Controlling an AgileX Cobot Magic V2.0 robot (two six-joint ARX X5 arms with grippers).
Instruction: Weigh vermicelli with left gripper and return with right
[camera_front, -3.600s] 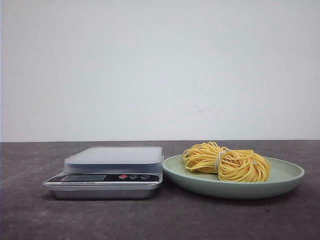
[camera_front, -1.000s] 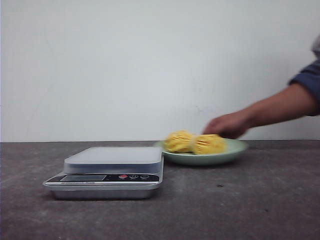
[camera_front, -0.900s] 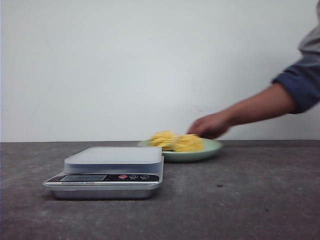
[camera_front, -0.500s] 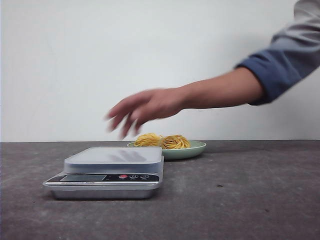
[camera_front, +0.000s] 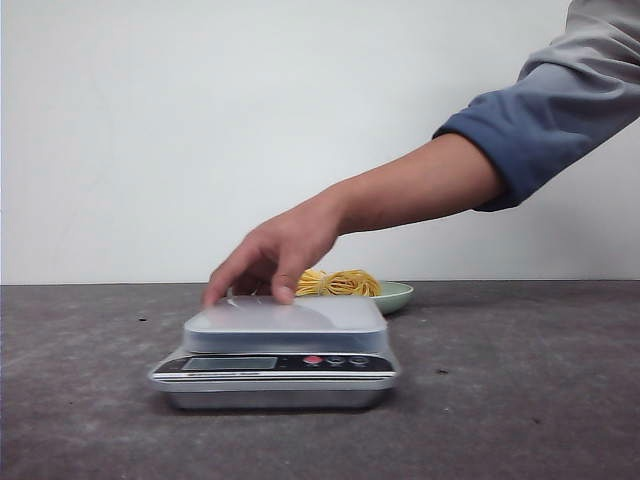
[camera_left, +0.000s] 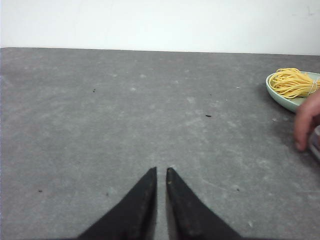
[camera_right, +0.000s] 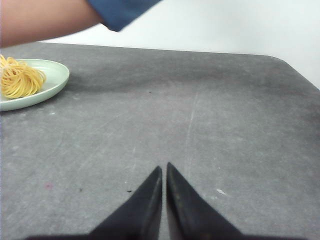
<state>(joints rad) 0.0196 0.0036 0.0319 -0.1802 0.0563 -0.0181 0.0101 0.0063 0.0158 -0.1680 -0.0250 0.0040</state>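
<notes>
The vermicelli (camera_front: 338, 283) is a coiled bundle of thin yellow strands, looped round and round on itself so that the threads lie in loose, overlapping rings. In the front view only its top shows, behind the scale, and any band round its middle is too small to make out. It lies in a shallow pale green plate (camera_front: 396, 296) that stands on the dark grey tabletop (camera_front: 520, 400), at the back and close to the white wall. The right wrist view shows the bundle (camera_right: 19, 78) resting inside the plate's (camera_right: 56, 76) rim, filling much of the dish; the left wrist view shows it (camera_left: 292, 82) again as a bright yellow nest in the same plate (camera_left: 278, 94).

In front of the plate stands a silver digital scale (camera_front: 275, 352) with a flat platform, a display and small buttons along its front edge. A person's hand (camera_front: 268, 258) reaches in from the right, the arm in a blue-grey sleeve (camera_front: 545, 110), with fingertips (camera_front: 284, 294) touching the back of the scale's platform.

The left end effector (camera_left: 161, 174) hangs above bare tabletop with its two black fingers drawn together, only a thin slit between the tips, gripping nothing. The right end effector (camera_right: 164, 170) is likewise closed to a narrow slit over bare tabletop, well apart from the plate.
</notes>
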